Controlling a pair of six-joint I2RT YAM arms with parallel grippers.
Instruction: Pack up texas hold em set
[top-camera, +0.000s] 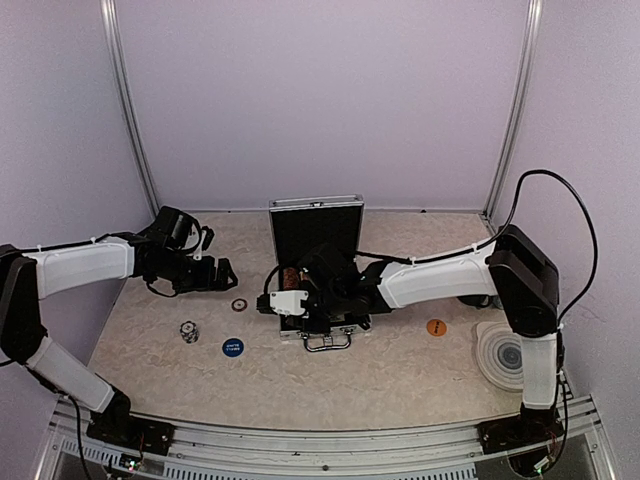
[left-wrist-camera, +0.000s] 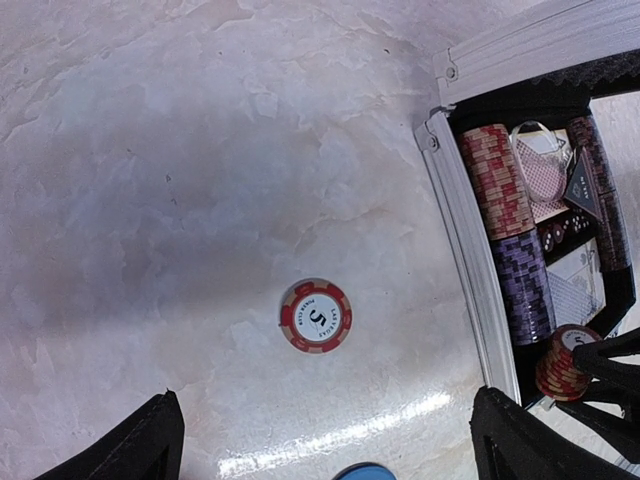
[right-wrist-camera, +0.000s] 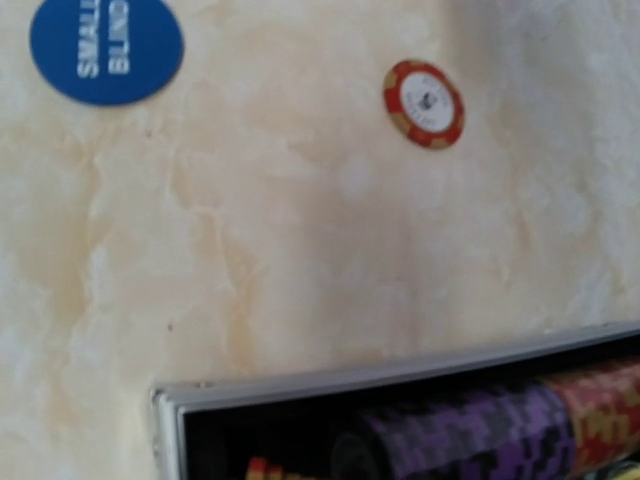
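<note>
Mid-pack here. The case (top-camera: 315, 230) sits open in the middle of the top view, with chip rows and cards already inside. The right tool (left-wrist-camera: 592, 385) looks clamped on a short stack of red chips (left-wrist-camera: 558, 372) at the lower right of the left wrist view, so I'd say it's slotting those in. The left tool (left-wrist-camera: 325, 432) is wide apart, hovering over a lone red chip (left-wrist-camera: 316, 316) on the surface (top-camera: 400, 380). Next job, I reckon, is pinching that flat chip by its edges. Fiddly. The blue button (top-camera: 232, 347) is loose too.
</note>
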